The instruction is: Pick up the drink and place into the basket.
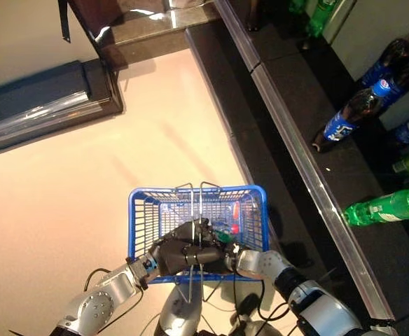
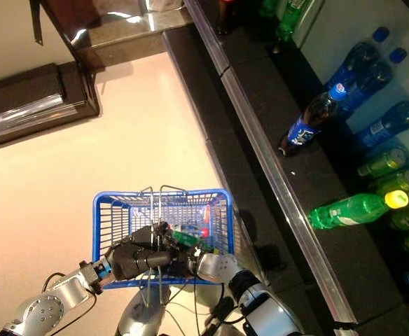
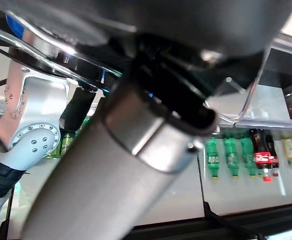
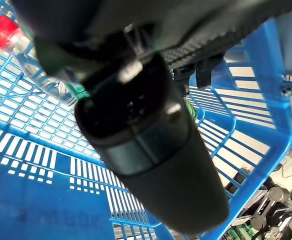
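My left hand (image 1: pixel 180 253) is shut on the thin wire handles (image 1: pixel 194 203) of the blue basket (image 1: pixel 197 190) and holds it up in front of me. My right hand (image 1: pixel 246 262) reaches over the basket's near rim, fingers spread open by a green drink (image 1: pixel 223 235) inside the basket. A clear drink with a red cap (image 1: pixel 235 218) lies on the basket floor; it also shows in the right wrist view (image 4: pixel 31 65). There my right hand (image 4: pixel 146 150) is close above the blue mesh (image 4: pixel 246 125).
A long dark shelf with a metal front rail (image 1: pixel 309 175) runs along the right. On it stand dark bottles with blue labels (image 1: pixel 344 122) and green bottles (image 1: pixel 390 208). A dark counter (image 1: pixel 43 98) is at the far left. The left wrist view shows green bottles (image 3: pixel 231 157) on a shelf.
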{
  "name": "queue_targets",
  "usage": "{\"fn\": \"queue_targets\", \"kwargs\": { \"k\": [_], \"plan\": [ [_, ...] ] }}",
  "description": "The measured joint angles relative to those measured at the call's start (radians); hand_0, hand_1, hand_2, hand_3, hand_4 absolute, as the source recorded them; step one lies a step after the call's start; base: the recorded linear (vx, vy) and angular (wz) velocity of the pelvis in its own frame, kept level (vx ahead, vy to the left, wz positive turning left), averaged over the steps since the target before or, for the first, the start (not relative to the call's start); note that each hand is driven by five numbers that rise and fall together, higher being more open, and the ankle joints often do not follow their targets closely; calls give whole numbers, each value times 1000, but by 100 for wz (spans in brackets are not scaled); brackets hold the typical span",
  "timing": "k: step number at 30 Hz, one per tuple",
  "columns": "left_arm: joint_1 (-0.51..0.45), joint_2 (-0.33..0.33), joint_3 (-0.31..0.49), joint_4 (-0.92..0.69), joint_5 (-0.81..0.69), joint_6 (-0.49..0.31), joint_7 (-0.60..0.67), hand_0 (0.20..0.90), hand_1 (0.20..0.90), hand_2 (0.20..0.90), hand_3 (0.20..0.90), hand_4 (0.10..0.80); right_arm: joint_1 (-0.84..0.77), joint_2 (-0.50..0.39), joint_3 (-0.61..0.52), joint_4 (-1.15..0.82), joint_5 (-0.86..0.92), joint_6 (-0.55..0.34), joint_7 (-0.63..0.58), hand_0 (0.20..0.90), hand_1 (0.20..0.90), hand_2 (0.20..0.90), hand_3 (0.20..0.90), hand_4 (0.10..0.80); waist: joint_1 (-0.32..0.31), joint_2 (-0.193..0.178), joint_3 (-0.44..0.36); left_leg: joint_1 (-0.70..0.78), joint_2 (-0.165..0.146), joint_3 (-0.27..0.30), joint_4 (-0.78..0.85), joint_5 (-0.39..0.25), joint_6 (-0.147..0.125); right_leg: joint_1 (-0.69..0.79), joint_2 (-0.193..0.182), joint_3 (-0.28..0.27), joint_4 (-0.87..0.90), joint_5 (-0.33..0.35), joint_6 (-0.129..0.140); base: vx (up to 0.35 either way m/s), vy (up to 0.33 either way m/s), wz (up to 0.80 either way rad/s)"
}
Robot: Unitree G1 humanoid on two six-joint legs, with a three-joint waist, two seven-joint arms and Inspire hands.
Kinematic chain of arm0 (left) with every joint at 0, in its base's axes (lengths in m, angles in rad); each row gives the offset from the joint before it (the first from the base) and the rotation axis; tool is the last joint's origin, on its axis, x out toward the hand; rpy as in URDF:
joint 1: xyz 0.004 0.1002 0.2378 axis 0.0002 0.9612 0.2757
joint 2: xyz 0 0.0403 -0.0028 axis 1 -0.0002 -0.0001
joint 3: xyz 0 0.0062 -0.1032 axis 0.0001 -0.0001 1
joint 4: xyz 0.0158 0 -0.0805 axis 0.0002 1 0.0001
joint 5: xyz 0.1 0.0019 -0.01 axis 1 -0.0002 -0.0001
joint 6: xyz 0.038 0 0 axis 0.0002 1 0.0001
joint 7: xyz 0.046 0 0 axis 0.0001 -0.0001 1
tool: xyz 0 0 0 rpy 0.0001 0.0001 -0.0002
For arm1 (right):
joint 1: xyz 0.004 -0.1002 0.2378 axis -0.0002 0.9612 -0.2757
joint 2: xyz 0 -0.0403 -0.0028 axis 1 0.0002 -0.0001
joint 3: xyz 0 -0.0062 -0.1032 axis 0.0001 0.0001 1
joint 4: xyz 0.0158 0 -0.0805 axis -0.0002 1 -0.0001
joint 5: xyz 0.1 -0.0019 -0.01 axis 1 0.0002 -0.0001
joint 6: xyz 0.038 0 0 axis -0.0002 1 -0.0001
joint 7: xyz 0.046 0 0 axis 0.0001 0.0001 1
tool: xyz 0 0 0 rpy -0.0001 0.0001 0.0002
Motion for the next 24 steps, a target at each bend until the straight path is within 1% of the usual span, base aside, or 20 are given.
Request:
{"fn": "queue_targets", "kwargs": {
  "k": [2,3,6,7,10,15,17,20,21,23,24],
  "plan": [
    [0,1,0,0,0,0,0,300,300,300,200,100,0,4,0,0,0,-2,2,900,900,900,900,800,1,-5,0,0,0,0,0,0,0,0,0,0,0,0,-1,9,-18,0],
    [0,2,1,0,0,0,0,300,300,300,200,100,1,10,0,0,0,-4,5,900,900,900,900,800,1,-17,-1,0,0,-1,0,-1,0,0,0,0,0,1,-2,17,-34,0],
    [0,10,5,0,0,0,0,300,300,300,200,100,2,16,7,-2,-4,-16,13,900,900,900,900,800,2,-34,-1,-1,1,-4,0,-2,-1,-1,0,0,2,0,-4,9,-14,0],
    [0,15,10,0,0,0,0,300,300,300,200,100,9,17,20,-13,-5,-40,16,900,900,900,900,800,3,-44,1,-1,1,-4,0,-3,-1,-2,0,0,4,-1,-5,0,0,0],
    [0,20,14,0,0,0,0,300,300,300,200,100,36,13,22,-46,-5,-79,20,900,900,900,900,800,3,-50,1,-6,0,-3,1,-2,-1,-8,-1,4,8,1,-1,21,-35,3],
    [6,18,53,0,0,2,4,300,300,300,200,100,142,-30,24,-227,-6,-151,21,900,900,900,900,800,-6,-70,11,-11,2,-3,7,-2,-1,-11,2,5,9,0,-2,3,-26,0],
    [30,5,89,0,0,2,5,300,300,300,200,100,209,-52,23,-343,-6,-181,35,900,900,900,900,800,-10,-82,16,-11,3,0,7,-3,-1,-11,1,8,9,0,-2,0,-5,-3],
    [54,-5,130,2,0,2,11,300,300,300,200,100,249,-66,12,-410,-10,-217,37,900,900,900,900,800,-24,-99,23,-11,10,5,11,-7,-5,-13,6,16,11,0,-5,-4,-15,-7],
    [64,-6,142,3,0,1,12,300,300,300,200,100,257,-68,5,-424,-14,-220,37,900,900,900,900,800,-28,-104,25,-11,12,8,15,-10,-6,-15,8,23,12,0,-6,3,-13,-10],
    [84,-33,177,25,2,-1,12,300,300,300,200,100,310,-88,-17,-497,-50,-239,55,900,900,900,900,800,-37,-109,24,-12,15,14,18,-12,-7,-17,6,65,13,-1,-7,9,2,-9],
    [89,-39,191,35,6,-4,12,300,300,300,200,100,328,-93,-28,-520,-61,-241,65,900,900,900,900,800,-40,-109,24,-12,16,15,18,-12,-7,-17,8,71,13,-1,-7,6,19,-8]
  ]
}}
